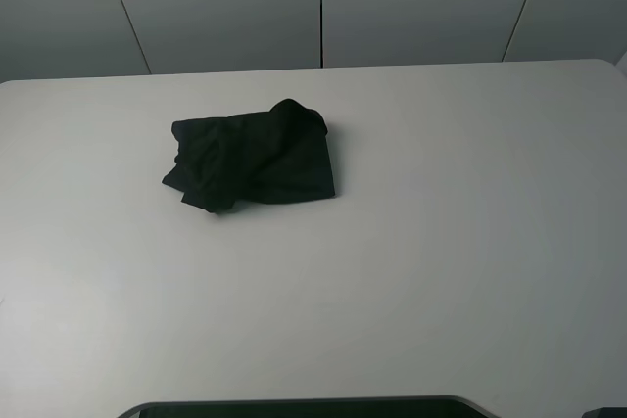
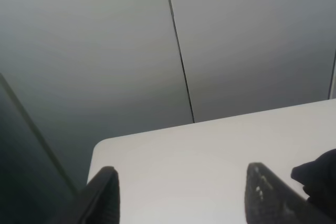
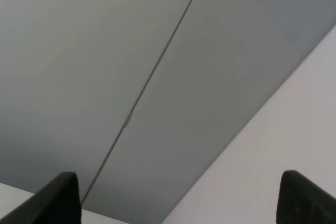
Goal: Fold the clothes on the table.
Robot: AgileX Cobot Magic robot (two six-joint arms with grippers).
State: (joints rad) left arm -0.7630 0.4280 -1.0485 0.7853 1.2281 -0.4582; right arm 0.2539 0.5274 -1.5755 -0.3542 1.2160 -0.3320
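The clothes (image 1: 253, 158) lie as one crumpled black bundle on the white table (image 1: 441, 242), left of centre and toward the far edge; no print or label shows. Neither arm appears in the exterior high view. In the left wrist view my left gripper (image 2: 181, 192) stands open over a bare table corner (image 2: 173, 150), its two black fingertips wide apart, and an edge of the clothes (image 2: 320, 177) shows beside one fingertip. In the right wrist view my right gripper (image 3: 178, 195) is open too, with only wall and table between its fingertips.
Grey wall panels (image 1: 323, 7) with dark seams rise behind the table's far edge. A dark curved part (image 1: 304, 406) of the robot's base shows at the near edge.
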